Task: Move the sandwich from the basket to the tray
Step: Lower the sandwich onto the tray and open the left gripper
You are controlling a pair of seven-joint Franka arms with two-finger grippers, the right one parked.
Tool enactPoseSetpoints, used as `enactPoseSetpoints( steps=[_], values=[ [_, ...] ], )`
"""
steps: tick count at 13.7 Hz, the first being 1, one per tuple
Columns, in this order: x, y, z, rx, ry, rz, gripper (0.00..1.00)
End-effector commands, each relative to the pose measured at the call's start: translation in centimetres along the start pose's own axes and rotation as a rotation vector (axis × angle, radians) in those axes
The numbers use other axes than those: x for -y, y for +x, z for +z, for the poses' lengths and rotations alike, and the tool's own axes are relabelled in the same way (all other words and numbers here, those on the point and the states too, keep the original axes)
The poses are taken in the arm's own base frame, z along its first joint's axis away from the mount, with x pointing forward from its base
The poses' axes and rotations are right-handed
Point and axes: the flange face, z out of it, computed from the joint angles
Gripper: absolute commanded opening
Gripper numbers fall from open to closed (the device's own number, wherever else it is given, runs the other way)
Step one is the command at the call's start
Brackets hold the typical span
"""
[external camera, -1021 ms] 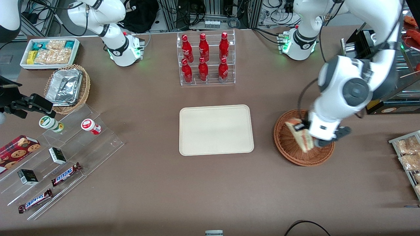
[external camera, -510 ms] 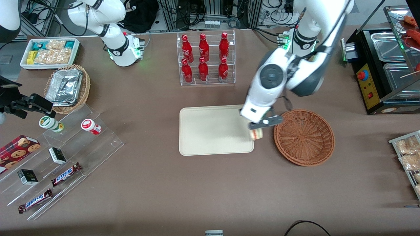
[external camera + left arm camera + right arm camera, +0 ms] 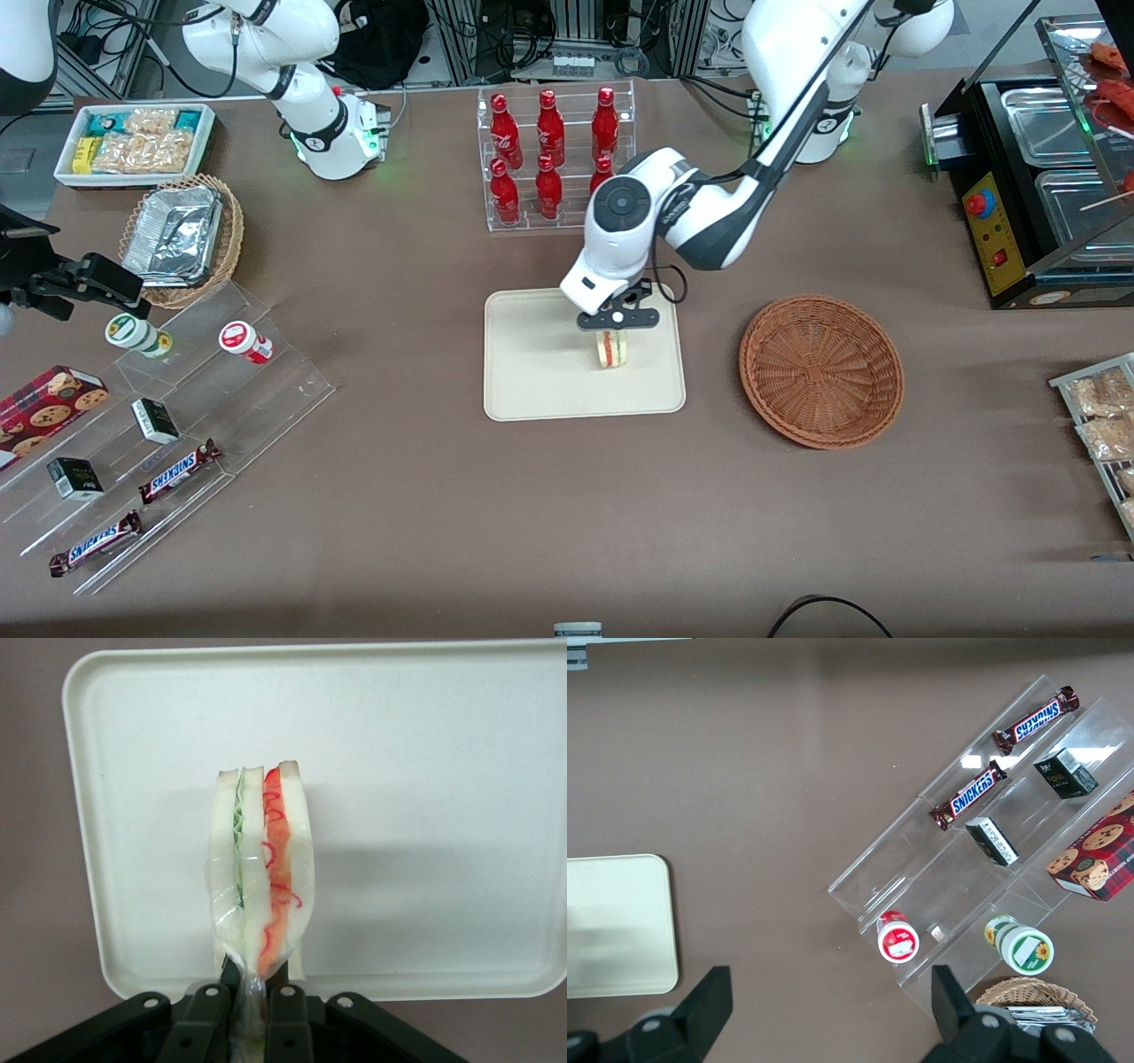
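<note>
From the front, the gripper hangs over the cream tray, pinching the sandwich by one end so that the wedge points down toward the tray, though whether its tip touches the surface is hard to tell; the brown wicker basket sits beside the tray, toward the working arm's end of the table. In the left wrist view, the two dark fingers press together on the sandwich's wrapped end, its red and green layers showing edge-on against the tray.
</note>
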Motion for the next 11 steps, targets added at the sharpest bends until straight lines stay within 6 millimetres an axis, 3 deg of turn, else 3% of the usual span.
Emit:
enactPoseSetpoints(
  steps=[1,4,7,8,9,10,11],
  values=[
    [-1.5,0.5,1.8,-0.042,-0.024,0.004,0.11],
    [-2.9,-0.4,3.8,-0.052,-0.048,-0.001,0.12],
    [-3.3,-0.8,4.3,-0.057,-0.038,-0.001,0.13],
    [-3.3,-0.7,5.1,-0.049,-0.033,-0.003,0.18],
    [-3.4,-0.6,5.2,-0.052,-0.038,-0.007,0.37],
    [-3.4,-0.4,5.0,-0.06,-0.051,-0.011,0.76],
    [-3.4,-0.4,4.5,-0.066,-0.052,-0.014,0.99]
  ],
)
